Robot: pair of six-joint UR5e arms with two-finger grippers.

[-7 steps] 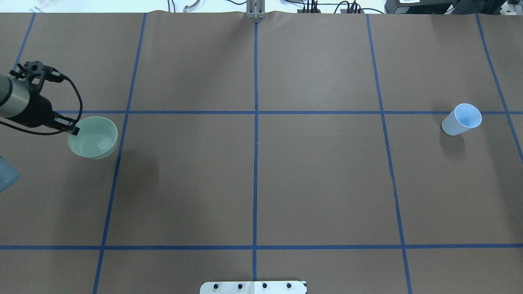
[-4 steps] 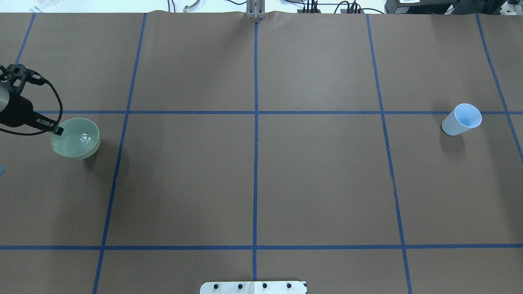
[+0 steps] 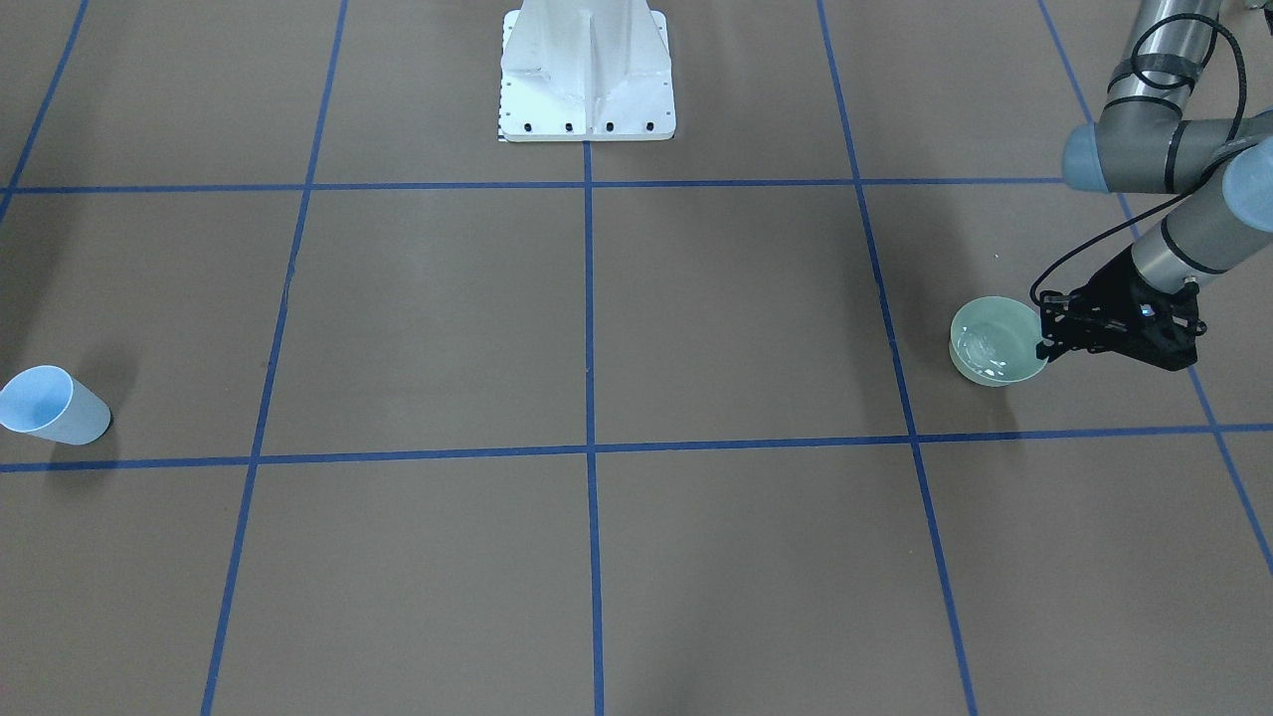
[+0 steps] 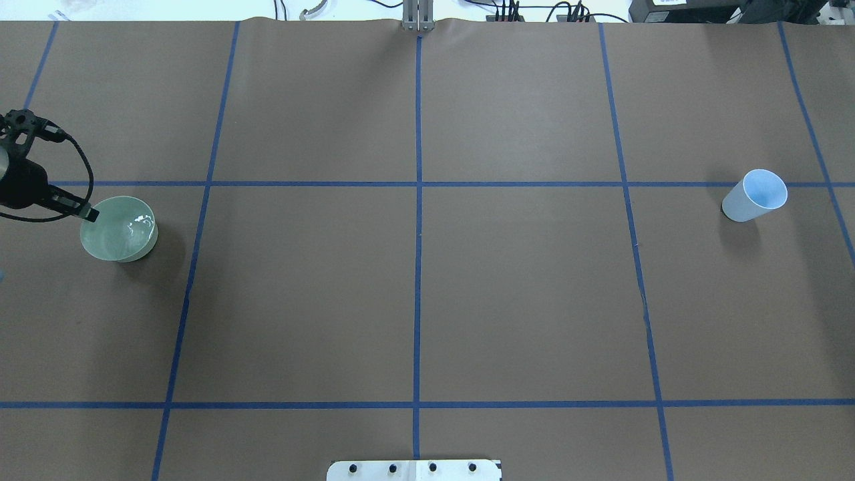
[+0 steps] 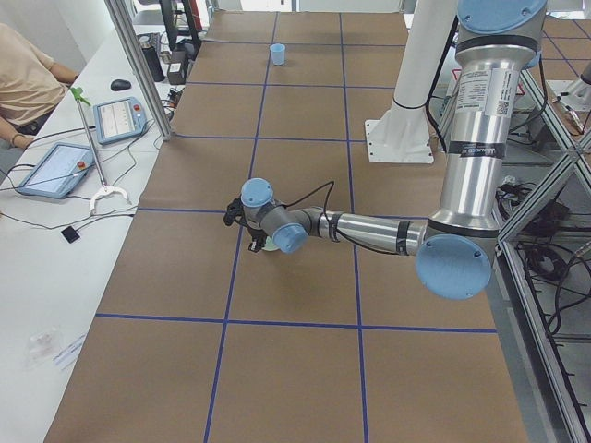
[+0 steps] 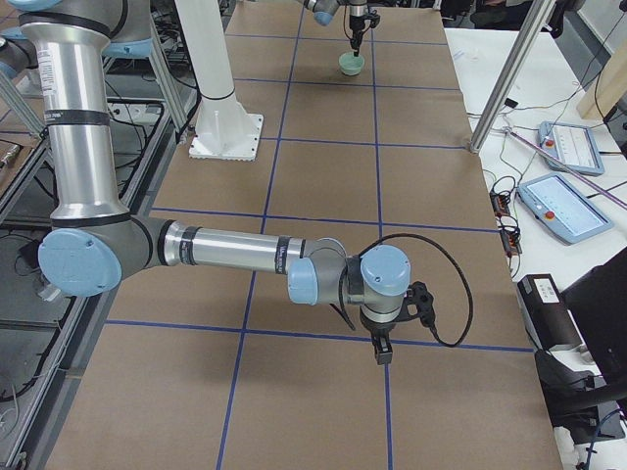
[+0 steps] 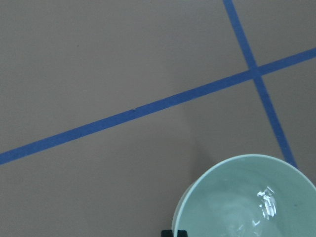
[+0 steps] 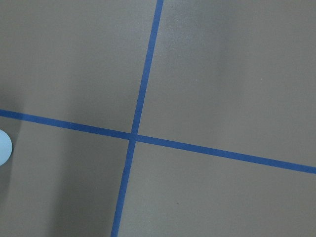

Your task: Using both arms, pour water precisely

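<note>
A pale green bowl (image 4: 119,228) with water in it is at the table's far left, also in the front view (image 3: 995,343) and the left wrist view (image 7: 247,200). My left gripper (image 4: 90,214) is shut on the bowl's rim on its left side and holds it low; I cannot tell whether it touches the table. A light-blue cup (image 4: 755,196) stands alone at the far right, also in the front view (image 3: 50,406). My right gripper (image 6: 380,354) shows only in the right side view, pointing down over bare table; I cannot tell whether it is open.
The white pedestal (image 3: 587,70) stands at the robot's edge of the table. Blue tape lines grid the brown cover. A person sits beyond the table's far edge with tablets (image 5: 115,118). The bowl is close to the table's left end.
My left gripper has carried the bowl to the left and lowered it; the bowl looks smaller and its shadow has closed in. The cup has not moved.
</note>
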